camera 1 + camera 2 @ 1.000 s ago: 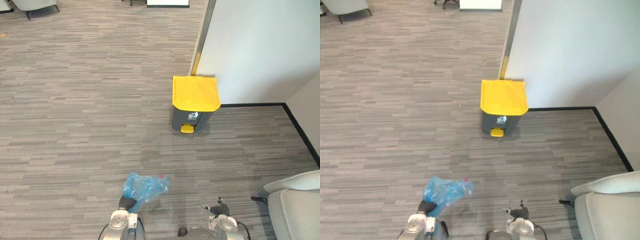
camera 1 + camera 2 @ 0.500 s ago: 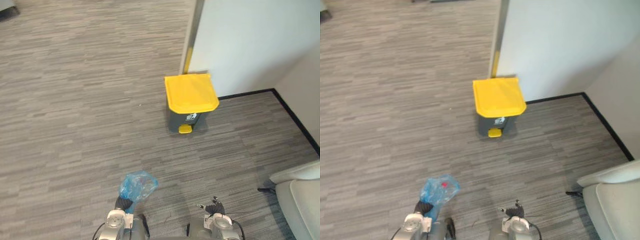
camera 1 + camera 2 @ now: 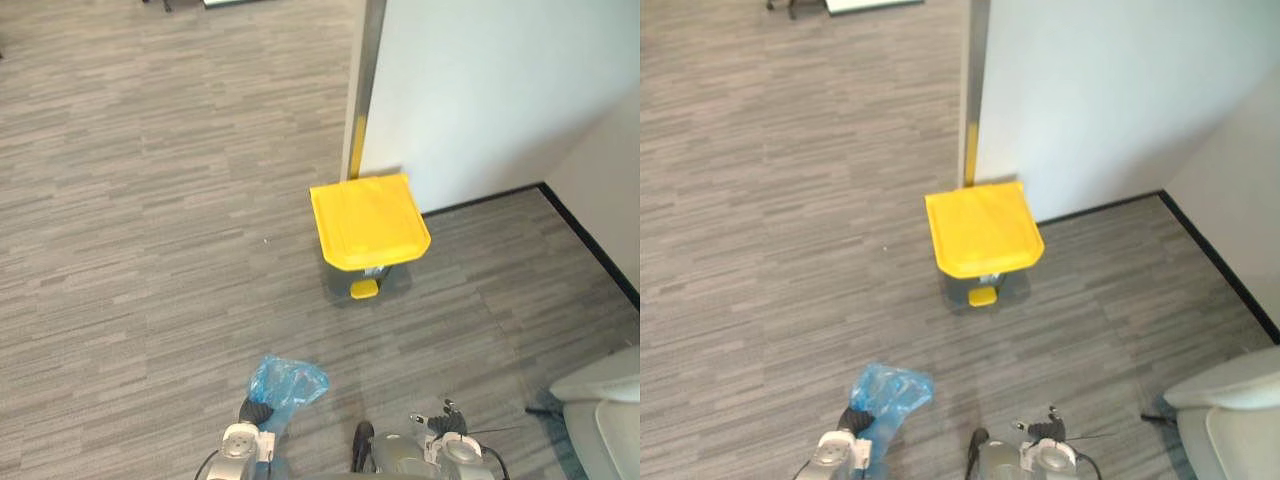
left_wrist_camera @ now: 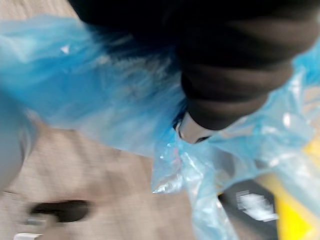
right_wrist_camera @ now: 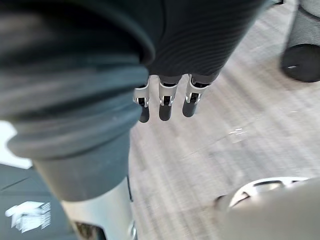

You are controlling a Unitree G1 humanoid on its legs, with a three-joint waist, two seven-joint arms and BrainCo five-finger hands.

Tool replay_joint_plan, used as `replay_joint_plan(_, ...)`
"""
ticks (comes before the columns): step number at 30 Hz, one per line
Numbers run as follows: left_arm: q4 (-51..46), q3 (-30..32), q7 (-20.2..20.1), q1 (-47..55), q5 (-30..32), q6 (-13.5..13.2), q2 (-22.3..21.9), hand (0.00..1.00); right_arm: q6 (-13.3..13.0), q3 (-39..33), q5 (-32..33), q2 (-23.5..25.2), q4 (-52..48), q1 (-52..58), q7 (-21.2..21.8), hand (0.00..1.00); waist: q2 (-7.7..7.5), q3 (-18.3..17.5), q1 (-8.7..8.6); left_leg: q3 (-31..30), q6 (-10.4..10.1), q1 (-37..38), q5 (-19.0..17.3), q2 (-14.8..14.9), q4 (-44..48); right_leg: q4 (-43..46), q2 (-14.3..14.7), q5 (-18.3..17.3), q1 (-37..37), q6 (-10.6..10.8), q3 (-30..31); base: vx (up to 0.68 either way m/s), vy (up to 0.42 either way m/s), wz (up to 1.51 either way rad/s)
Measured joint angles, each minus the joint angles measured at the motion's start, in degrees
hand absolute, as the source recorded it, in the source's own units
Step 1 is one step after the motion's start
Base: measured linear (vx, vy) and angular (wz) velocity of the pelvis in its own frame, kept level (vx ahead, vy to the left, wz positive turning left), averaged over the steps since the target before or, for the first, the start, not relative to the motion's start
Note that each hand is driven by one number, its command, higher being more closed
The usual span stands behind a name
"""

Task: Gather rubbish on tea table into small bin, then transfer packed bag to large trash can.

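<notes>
Grey striped carpet floor (image 3: 150, 200). One trash can (image 3: 368, 222), yellow lid closed, stands on it against the white wall (image 3: 480, 90). Pale armchair (image 3: 612, 405) stands well apart.

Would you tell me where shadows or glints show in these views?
Left eye view: the yellow-lidded trash can throws a soft shadow on the carpet at its base. Left wrist view: glints on the blue bag by the left hand. Right wrist view: no glare on the right hand, fingers straight.

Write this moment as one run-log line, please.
stage: bag transfer | left hand: grips blue bag | right hand: fingers straight, empty | trash can: ahead, lid down
</notes>
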Motion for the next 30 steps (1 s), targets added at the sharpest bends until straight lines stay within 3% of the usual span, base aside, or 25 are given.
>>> replay_joint_plan(1,-0.65,-0.05,-0.45,-0.17,0.0,0.01,-0.14,1.0,-0.01,-0.07,0.01,0.92,-0.88,-0.1,0.02,0.0,-0.36,0.05,0.48,0.4,0.62,-3.76,-3.68,0.54,1.67,-0.84,-0.63,-0.11,1.66,0.22,1.18,0.32,0.205,-0.71)
replay_joint_plan(2,-1.35,0.07,-0.48,-0.26,0.0,-0.06,-0.09,1.0,-0.01,-0.19,0.04,1.8,-1.17,-0.33,0.02,0.0,-1.01,0.32,0.83,1.6,0.85,-5.73,-5.48,0.48,-2.38,-0.72,-1.96,-0.1,2.8,0.32,2.07,0.26,0.185,-0.53)
replay_joint_plan(4,-1.41,-0.02,-0.53,-0.23,0.0,-0.19,-0.12,1.0,-0.05,-0.38,0.07,2.61,-1.25,-0.06,-0.05,0.0,-1.53,0.31,0.94,2.39,1.07,-6.96,-5.42,-0.4,-12.71,-0.19,-3.62,-0.76,3.85,2.08,2.77,0.26,0.253,-0.38)
replay_joint_plan(5,-1.32,-0.41,-0.56,-0.15,0.0,-0.25,-0.54,1.0,-0.16,-0.51,0.3,2.09,-2.15,0.5,-0.06,0.0,0.49,-0.73,0.93,0.43,1.25,-7.18,0.83,-1.39,-29.21,1.0,-3.83,-2.94,4.16,6.07,3.82,0.34,0.398,-0.26)
replay_joint_plan(6,0.06,-0.38,-0.47,-1.29,-0.02,-0.22,0.46,1.0,0.03,-0.72,0.46,2.66,-0.93,0.3,-0.16,0.0,-2.1,-0.76,0.84,0.64,1.38,-6.47,0.72,-4.42,-29.33,0.56,-6.44,-4.11,3.78,8.69,5.52,0.32,0.37,-0.1)
replay_joint_plan(7,-0.12,-0.41,-0.34,-1.69,-0.02,-0.34,1.6,1.0,0.07,-0.77,0.47,3.43,-0.52,0.28,-0.27,0.0,-3.6,-1.3,1.02,0.47,1.73,-6.37,0.95,-6.4,-30.92,-1.72,-6.82,-3.19,3.28,9.33,6.48,0.24,0.26,0.11)
replay_joint_plan(8,-0.05,-0.44,-0.31,-1.76,-0.02,-0.34,2.09,1.0,0.07,-0.76,0.47,3.6,-0.25,0.18,-0.28,0.0,-3.97,-1.39,1.24,0.32,1.73,-6.39,0.94,-7.06,-30.98,-2.54,-6.81,-2.88,3.22,9.15,6.45,0.19,0.138,0.11)
replay_joint_plan(11,1.34,-0.69,-0.18,-1.62,-0.01,-0.21,3.17,1.0,-0.2,-0.91,0.44,3.42,-0.06,-0.28,-0.26,0.0,-3.84,-1.54,1.31,0.74,3.13,-5.44,-1.27,-8.65,-29.94,-2.23,-7.72,-1.45,3.69,8.87,8.19,0.16,0.126,-0.21)
replay_joint_plan(12,1.89,-0.44,-0.13,-0.96,-0.01,-0.18,3.11,1.0,-0.17,-1.22,0.42,3.32,0.04,-0.4,-0.25,0.0,-3.54,-1.32,2.24,2.01,3.24,-3.83,-4.49,-8.5,-29.74,0.47,-8.03,-2.02,3.0,9.82,10.46,0.15,0.149,-0.66)
replay_joint_plan(13,2.03,-0.18,-0.07,-1.13,-0.02,-0.15,2.87,1.0,-0.16,-1.44,0.35,3.31,0.06,-0.37,-0.26,0.0,-3.25,-1.19,2.34,2.57,3.56,-3.16,-5.25,-8.3,-29.8,3.55,-8.07,-2.21,1.79,10.12,11.38,0.12,0.141,-0.77)
replay_joint_plan(14,2.13,-0.53,0.04,-0.85,-0.01,-0.01,2.87,1.0,-0.04,-1.78,0.26,3.16,0.09,-0.16,-0.23,0.0,-3.09,-1.06,2.32,3.67,3.99,-1.7,-6.23,-8.09,-30.04,9.77,-8.37,-2.45,-0.99,10.58,12.76,0.11,0.118,-0.64)
replay_joint_plan(15,2.12,-0.99,0.22,-0.51,-0.02,0.0,2.9,1.0,-0.04,-2.16,0.27,3.26,-0.71,0.14,-0.21,0.0,-3.32,-0.98,2.24,5.23,4.25,0.71,-7.44,-8.15,-30.19,22.4,-9.37,-1.25,-6.31,11.81,13.76,0.14,0.138,-0.65)
replay_joint_plan(16,2.13,-1.21,0.62,-0.23,-0.04,0.07,2.86,1.0,-0.2,-2.21,0.25,2.88,-0.96,0.01,-0.22,0.0,-3.76,-0.38,1.37,6.11,4.42,3.8,-9.28,-8.71,-30.13,34.06,-11.05,2.79,-11.67,11.79,13.92,0.15,0.098,-0.47)
replay_joint_plan(17,2.13,-1.51,0.77,-0.21,-0.04,0.06,2.84,1.0,-0.19,-2.23,0.25,2.75,-0.91,-0.02,-0.21,0.0,-3.75,-0.22,0.91,6.17,4.41,5.05,-10.17,-8.78,-29.95,37.91,-11.35,4.62,-13.17,11.45,13.69,0.2,0.084,-0.23)
replay_joint_plan(19,2.24,-1.49,0.99,-0.28,-0.05,0.11,3.3,1.0,-0.23,-2.55,0.25,2.41,-1.04,0.27,-0.23,0.0,-4.25,-0.16,0.52,5.89,4.62,8.66,-12.63,-8.1,-30.0,42.67,-11.66,-1.79,-18.69,8.92,7.86,0.24,0.036,-0.09)
replay_joint_plan(20,2.28,-1.51,0.98,-0.41,-0.05,0.12,3.38,1.0,-0.3,-2.97,0.44,2.44,-1.25,0.27,-0.22,0.0,-4.19,-0.1,0.44,5.89,4.72,9.07,-13.0,-7.74,-30.01,40.94,-11.6,-2.52,-20.16,8.25,5.41,0.29,-0.01,-0.03)
replay_joint_plan(22,2.9,-1.53,0.93,-1.14,-0.04,0.13,3.53,1.0,-0.34,-4.26,0.44,2.87,-2.19,-0.26,-0.25,0.0,-4.01,0.06,0.41,5.73,4.21,9.97,-14.05,-6.84,-30.25,30.12,-10.67,-1.99,-22.77,7.27,-0.62,0.3,-0.045,0.07)
replay_joint_plan(23,3.47,-1.37,0.92,-1.94,-0.07,0.13,3.56,1.0,-0.27,-4.56,0.36,2.68,-2.02,-0.29,-0.19,0.0,-3.89,0.41,0.39,5.56,3.66,11.27,-15.14,-6.27,-30.23,14.72,-8.83,2.36,-22.72,7.04,-3.89,0.31,-0.068,0.21)
replay_joint_plan(24,3.48,-1.34,0.93,-2.37,-0.07,0.12,3.64,1.0,-0.19,-4.77,0.38,2.71,-1.97,-0.31,-0.2,0.0,-4.09,0.69,0.38,5.45,2.88,12.13,-16.01,-6.14,-29.7,6.61,-8.03,6.03,-22.77,7.16,-4.79,0.45,-0.12,0.31)
replay_joint_plan(25,3.44,-1.0,0.9,-2.96,-0.07,0.06,3.66,1.0,-0.18,-4.85,0.39,2.65,-2.05,-0.51,-0.18,0.0,-4.47,1.5,0.35,5.26,1.83,13.26,-17.03,-6.14,-28.22,0.93,-7.65,9.02,-22.87,7.99,-4.87,0.49,-0.168,0.41)
replay_joint_plan(26,3.53,-0.11,0.99,-3.63,-0.07,0.0,3.49,1.0,-0.09,-4.74,0.43,2.48,-2.53,-1.1,-0.04,0.0,-5.2,2.87,0.32,4.03,-0.36,14.93,-19.88,-5.89,-25.02,-0.74,-6.95,13.47,-22.69,6.41,-2.93,0.56,-0.17,0.12)
replay_joint_plan(27,4.06,0.1,0.96,-4.0,-0.08,-0.04,2.75,1.0,0.11,-4.51,-0.2,1.14,-2.17,-2.88,-0.06,0.0,-1.92,3.82,1.26,1.71,-0.92,15.43,-20.9,-3.82,-22.74,2.82,-4.97,12.15,-23.01,5.26,-3.22,0.44,-0.114,-0.03)
replay_joint_plan(28,4.05,0.03,0.89,-4.28,-0.08,-0.13,2.7,1.0,0.12,-4.61,-0.19,0.99,-2.17,-3.43,-0.06,0.0,-1.36,4.2,1.27,0.8,-0.55,14.98,-20.45,-3.59,-22.18,4.03,-4.81,11.09,-23.23,5.03,-3.03,0.37,-0.061,0.05)
replay_joint_plan(29,4.1,-0.34,0.88,-4.88,-0.1,-0.31,2.71,1.0,-0.26,-5.69,0.62,1.18,-2.59,-3.73,0.04,0.0,-1.96,5.31,0.39,-1.53,0.42,14.46,-19.72,-4.81,-21.96,10.3,-5.89,9.95,-24.69,3.13,-1.27,0.28,-0.095,0.14)
replay_joint_plan(30,4.34,-0.4,0.87,-4.66,-0.08,-0.35,2.48,1.0,-0.21,-6.92,0.57,0.86,-2.81,-3.86,0.07,0.0,-1.58,5.58,0.72,-2.59,0.31,15.22,-19.74,-4.54,-21.78,15.92,-5.97,6.74,-25.71,3.56,0.13,0.29,-0.127,0.18)
